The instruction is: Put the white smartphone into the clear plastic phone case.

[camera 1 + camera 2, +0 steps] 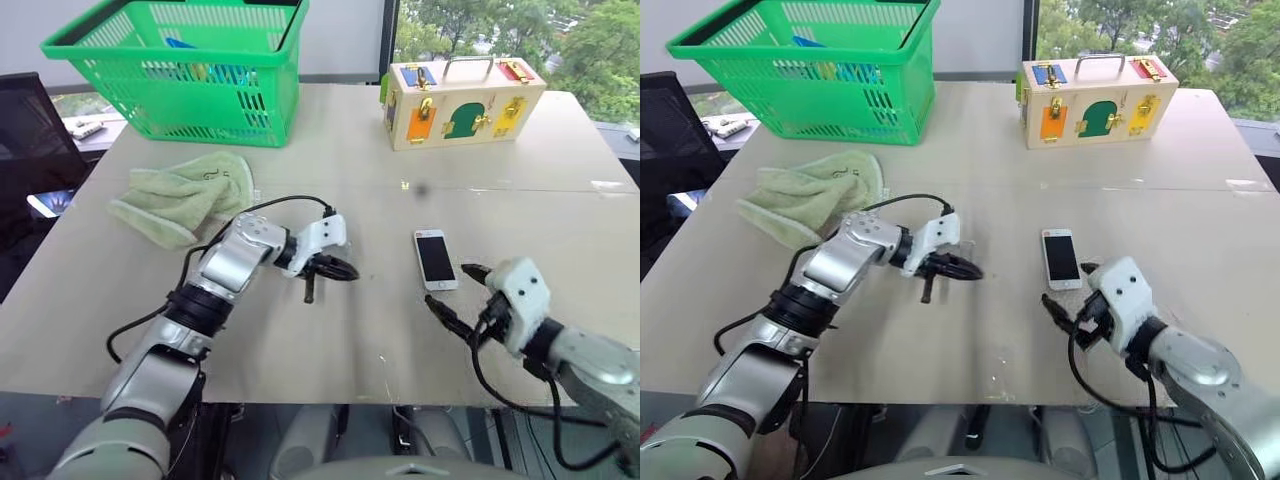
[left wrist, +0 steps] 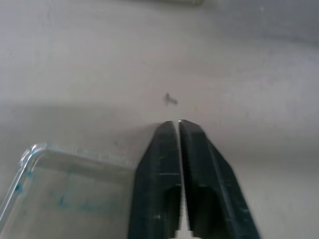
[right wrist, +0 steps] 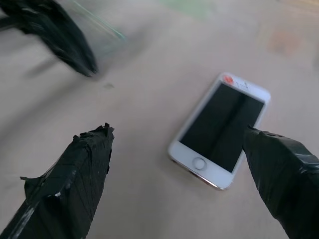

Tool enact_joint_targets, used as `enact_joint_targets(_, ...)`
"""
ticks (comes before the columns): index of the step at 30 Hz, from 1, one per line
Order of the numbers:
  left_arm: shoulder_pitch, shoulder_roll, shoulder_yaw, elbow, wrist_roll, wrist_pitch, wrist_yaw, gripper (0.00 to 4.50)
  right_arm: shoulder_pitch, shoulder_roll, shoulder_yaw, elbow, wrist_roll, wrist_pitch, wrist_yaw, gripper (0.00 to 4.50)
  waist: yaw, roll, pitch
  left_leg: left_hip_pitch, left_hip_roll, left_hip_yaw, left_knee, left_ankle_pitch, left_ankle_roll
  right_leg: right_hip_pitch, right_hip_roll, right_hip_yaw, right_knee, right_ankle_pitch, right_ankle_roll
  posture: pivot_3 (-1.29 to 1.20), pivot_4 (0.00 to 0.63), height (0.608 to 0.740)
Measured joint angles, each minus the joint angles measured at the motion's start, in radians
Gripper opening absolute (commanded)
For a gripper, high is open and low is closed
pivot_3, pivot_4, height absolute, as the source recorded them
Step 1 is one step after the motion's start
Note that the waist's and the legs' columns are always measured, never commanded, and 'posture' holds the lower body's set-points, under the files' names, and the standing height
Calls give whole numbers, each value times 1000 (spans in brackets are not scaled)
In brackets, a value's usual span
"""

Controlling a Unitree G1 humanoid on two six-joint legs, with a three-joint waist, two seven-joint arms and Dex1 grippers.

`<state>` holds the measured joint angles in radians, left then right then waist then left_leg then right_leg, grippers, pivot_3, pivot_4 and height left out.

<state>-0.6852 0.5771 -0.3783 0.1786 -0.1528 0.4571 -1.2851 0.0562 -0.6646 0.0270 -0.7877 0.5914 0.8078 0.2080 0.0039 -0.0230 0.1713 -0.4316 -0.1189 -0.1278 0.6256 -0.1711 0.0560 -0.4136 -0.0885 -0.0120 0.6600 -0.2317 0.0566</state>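
Finding the white smartphone (image 1: 435,259) lying flat and screen up on the table (image 1: 560,210), right of centre, touched by nothing. Observing the right gripper (image 1: 450,286) hovering just near of the phone, fingers (image 3: 79,184) standing wide apart and holding nothing, one to each side of the phone's near end in the right wrist view. Noting the left gripper (image 2: 179,124) hanging over mid-table, well left of the phone, fingers (image 2: 159,174) pressed almost together with only a thin slit and nothing visible between the tips. Recording the clear plastic phone case (image 2: 70,194) lying just beside those fingers; being unable to tell whether it is touching them. Logging a green basket (image 1: 180,70) at far left, a green towel (image 1: 185,200) near of it, and a wooden latch box (image 1: 463,100) at far right.
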Motion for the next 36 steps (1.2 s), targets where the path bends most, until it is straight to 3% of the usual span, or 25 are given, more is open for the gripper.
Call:
enact_joint_targets(5,38,35,116,-69,-78,7,-1,3699,-148,115,96,93,-66,102,-82,4500,-9,2,1,0,0,-1,-4,0,0,-1,0,0,0,2,2,0,150,740)
enact_joint_targets(11,160,161,210,-114,-119,-22,-28,3699,-227,233,120,222,-189,202,-206,4500,-15,4,1,2,-1,3,-8,0,-1,-3,0,3,-1,3,2,0,150,740)
enact_joint_targets(19,186,172,205,-34,-46,-115,3,3699,-265,326,90,258,-230,300,-216,4500,-4,4,0,4,-1,3,-8,0,-1,-2,0,3,-1,3,3,0,150,740)
enact_joint_targets(20,185,172,200,-20,-37,-127,4,3770,-269,333,84,260,-229,308,-212,3961,-6,4,0,4,-1,3,-8,0,-1,-2,0,3,-1,3,3,0,150,740)
enact_joint_targets(23,176,165,178,40,3,-199,6,3770,-275,338,72,261,-230,324,-189,2936,-8,4,-1,4,-1,3,-8,0,-1,-2,0,3,-1,3,3,0,150,740)
enact_joint_targets(29,134,135,168,126,41,-284,16,3770,-237,289,64,226,-238,323,-149,2935,0,6,-4,4,-1,3,-8,0,-1,-1,0,2,-2,3,3,0,150,740)
enact_joint_targets(32,118,121,164,162,48,-316,15,2952,-197,245,44,191,-237,315,-115,2934,10,6,-4,4,-1,3,-8,0,-1,-1,0,2,-2,3,3,0,150,740)
enact_joint_targets(36,98,117,165,203,51,-334,-9,1086,-103,145,-20,141,-229,271,-30,2933,13,8,-5,4,-1,3,-8,0,0,0,-1,2,-3,3,3,0,150,740)
